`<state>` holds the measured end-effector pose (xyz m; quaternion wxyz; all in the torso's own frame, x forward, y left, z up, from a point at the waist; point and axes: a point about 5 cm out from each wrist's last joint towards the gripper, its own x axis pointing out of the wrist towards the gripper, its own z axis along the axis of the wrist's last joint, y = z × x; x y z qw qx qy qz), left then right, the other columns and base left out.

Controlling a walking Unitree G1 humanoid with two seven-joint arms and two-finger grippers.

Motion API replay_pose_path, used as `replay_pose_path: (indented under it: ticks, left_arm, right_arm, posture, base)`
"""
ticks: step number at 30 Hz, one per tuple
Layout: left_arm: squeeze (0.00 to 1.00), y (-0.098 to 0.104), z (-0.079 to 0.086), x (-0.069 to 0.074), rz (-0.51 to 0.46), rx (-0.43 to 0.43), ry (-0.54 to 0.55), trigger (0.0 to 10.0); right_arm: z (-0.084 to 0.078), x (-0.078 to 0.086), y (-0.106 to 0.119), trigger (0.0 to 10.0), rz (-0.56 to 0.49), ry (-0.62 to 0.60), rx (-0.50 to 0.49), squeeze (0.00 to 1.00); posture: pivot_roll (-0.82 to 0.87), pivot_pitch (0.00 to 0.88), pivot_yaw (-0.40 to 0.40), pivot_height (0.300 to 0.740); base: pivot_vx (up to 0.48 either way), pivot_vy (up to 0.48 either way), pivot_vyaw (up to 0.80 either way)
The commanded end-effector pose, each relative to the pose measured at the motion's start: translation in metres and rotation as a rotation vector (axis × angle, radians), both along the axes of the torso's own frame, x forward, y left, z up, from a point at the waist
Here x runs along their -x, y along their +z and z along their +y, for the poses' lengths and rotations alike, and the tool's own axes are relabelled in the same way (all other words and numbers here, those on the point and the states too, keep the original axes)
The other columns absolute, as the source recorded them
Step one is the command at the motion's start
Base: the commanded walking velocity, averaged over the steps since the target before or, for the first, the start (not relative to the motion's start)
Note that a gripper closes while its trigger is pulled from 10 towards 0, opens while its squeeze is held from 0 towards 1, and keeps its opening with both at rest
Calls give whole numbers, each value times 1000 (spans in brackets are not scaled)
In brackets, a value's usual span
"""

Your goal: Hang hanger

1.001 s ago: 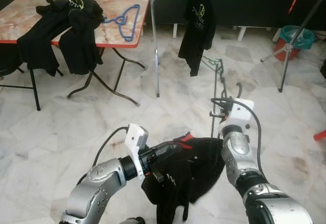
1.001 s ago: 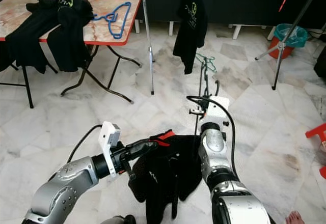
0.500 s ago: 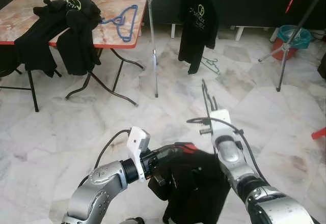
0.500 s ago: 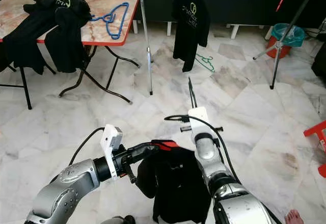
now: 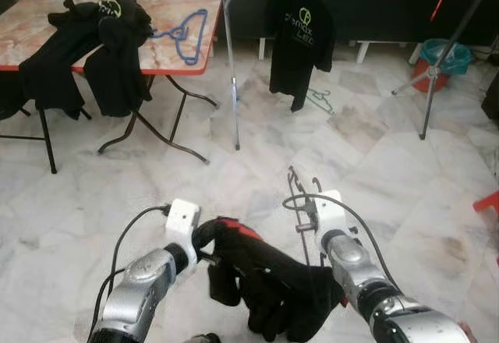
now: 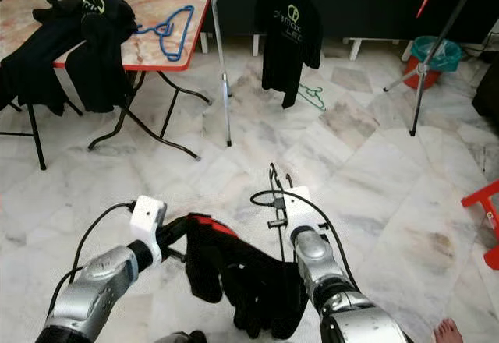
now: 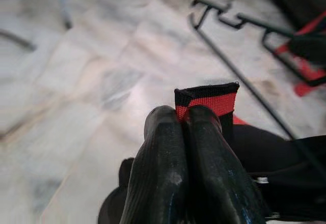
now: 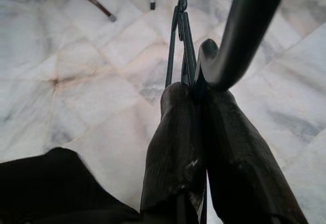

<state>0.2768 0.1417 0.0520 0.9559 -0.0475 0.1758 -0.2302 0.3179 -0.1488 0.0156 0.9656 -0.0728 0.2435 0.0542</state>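
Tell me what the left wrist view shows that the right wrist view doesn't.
Left wrist view: the left end effector pinching the black garment's red-trimmed edge.

Right wrist view: the right end effector clamped on a dark green hanger, with a table foot on the floor.

Both: shut black fingers, black cloth, pale marble tiles.

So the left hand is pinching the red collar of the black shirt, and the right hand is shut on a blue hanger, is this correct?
Not quite. The hanger in the right hand is dark green, as the right wrist view shows; the blue hanger lies on the table. The left hand does pinch the red collar of the black shirt.
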Motion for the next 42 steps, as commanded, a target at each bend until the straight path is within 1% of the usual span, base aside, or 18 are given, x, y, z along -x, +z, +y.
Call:
replay_pose_path:
  ticks: [1, 11, 14, 15, 17, 19, 21, 22, 24, 25, 30, 31, 33, 34, 35, 37, 39, 42]
  left_arm:
    - [0, -11, 11, 1, 22, -54, 64, 10000]
    - [0, -60, 19, 25, 177, -212, 57, 10000]
    - [0, -62, 24, 23, 179, -186, 101, 10000]
    - [0, -52, 22, 19, 131, -81, 102, 10000]
    - [0, -43, 24, 13, 93, 3, 145, 10000]
    - [0, -43, 32, 9, 91, -86, 186, 10000]
    - [0, -54, 39, 11, 110, -242, 169, 10000]
    - [0, -64, 52, 17, 165, -253, 261, 10000]
    - [0, -73, 63, 24, 211, -279, 338, 10000]
    - [0, -80, 70, 31, 245, -308, 378, 10000]
    - [0, -94, 71, 50, 315, -277, 385, 10000]
    - [0, -95, 68, 52, 316, -251, 369, 10000]
    - [0, -96, 63, 51, 311, -207, 361, 10000]
    - [0, -95, 62, 50, 307, -197, 360, 10000]
    - [0, -95, 62, 50, 304, -192, 361, 10000]
    - [0, -93, 60, 47, 294, -154, 362, 10000]
    - [0, -90, 58, 43, 279, -97, 369, 10000]
    - [0, -83, 54, 36, 250, -25, 351, 10000]
  right_arm:
    - [0, 0, -1, 10000, 19, 0, -19, 0]
    - [4, 2, -4, 10000, 56, 0, -87, 0]
    - [4, 3, -4, 10000, 67, -3, -101, 0]
    - [4, 2, -4, 10000, 66, 1, -99, 0]
    - [4, 2, -4, 10000, 68, 4, -97, 0]
    - [3, 2, -3, 10000, 71, 5, -99, 0]
    - [4, 1, -3, 10000, 82, 7, -117, 0]
    - [4, -1, -1, 10000, 74, 12, -118, 0]
    - [4, -3, 2, 10000, 61, 5, -131, 0]
    - [3, -7, 7, 10000, 13, -4, -148, 0]
    - [2, -22, 36, 10000, -209, -62, -336, 0]
    - [0, -27, 48, 10000, -303, -119, -478, 0]
    - [-2, -31, 59, 10000, -384, -175, -680, 0]
    - [-3, -31, 61, 10000, -403, -183, -731, 0]
    - [-3, -31, 62, 10000, -413, -185, -757, 0]
    - [-2, -32, 64, 10000, -430, -198, -885, 0]
    - [-2, -33, 65, 10000, -430, -213, -1063, 0]
    - [-1, -29, 62, 10000, -430, -206, -1397, 0]
  posture:
    - [108, 114, -12, 740]
    - [105, 116, -14, 740]
    - [100, 115, -12, 740]
    - [92, 118, -14, 740]
    - [104, 119, -16, 740]
    - [115, 119, -17, 740]
    - [108, 118, -15, 740]
    - [101, 116, -14, 740]
    - [99, 115, -12, 740]
    - [99, 115, -13, 740]
    - [95, 118, -15, 740]
    - [98, 120, -19, 740]
    - [104, 120, -21, 740]
    - [104, 120, -21, 740]
    - [104, 120, -21, 740]
    - [99, 118, -22, 740]
    - [96, 116, -23, 740]
    - [98, 115, -25, 740]
  base:
    - [0, 0, 0]
    - [0, 0, 0]
    - [0, 0, 0]
    - [0, 0, 0]
    - [0, 0, 0]
    - [0, 0, 0]
    - [0, 0, 0]
    - [0, 0, 0]
    - [0, 0, 0]
    - [0, 0, 0]
    - [0, 0, 0]
    - [0, 0, 0]
    - [0, 0, 0]
    - [0, 0, 0]
    - [0, 0, 0]
    - [0, 0, 0]
    - [0, 0, 0]
    - [0, 0, 0]
